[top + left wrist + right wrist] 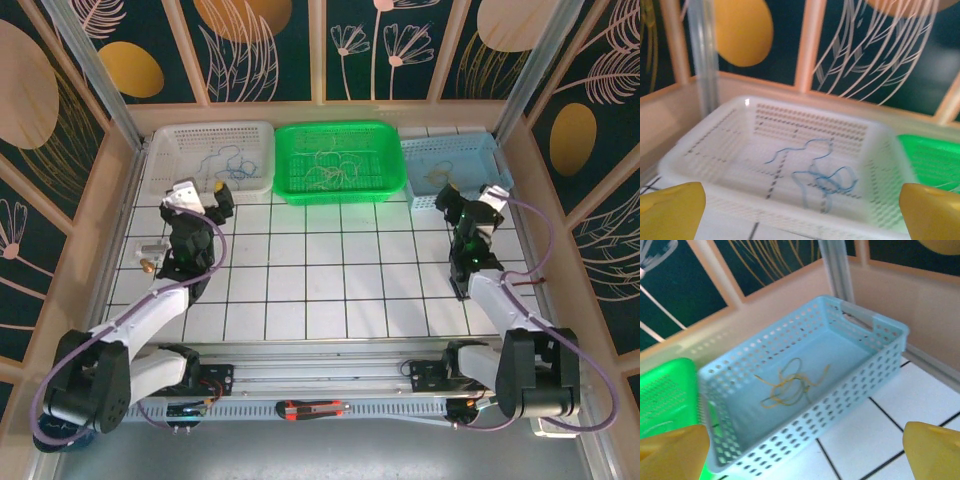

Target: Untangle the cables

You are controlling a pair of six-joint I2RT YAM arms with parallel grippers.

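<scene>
Thin blue cables [825, 172] lie loose in the white basket [705, 150], seen from above as blue cables [232, 160] in the white basket [165, 180]. Pale yellow cables [790, 385] lie curled in the light blue basket [840, 405], which stands at the back right [420, 165]. Whitish cables [335, 170] are spread in the green basket [340, 195]. My left gripper [200, 192] [800, 220] hangs open just in front of the white basket, holding nothing. My right gripper [468, 195] [802, 460] hangs open in front of the blue basket, also holding nothing.
The three baskets stand side by side along the back wall. A small metal part [148, 258] lies at the left edge of the tiled table. A red and black tool [312, 408] rests on the front rail. Wooden frame walls close in both sides.
</scene>
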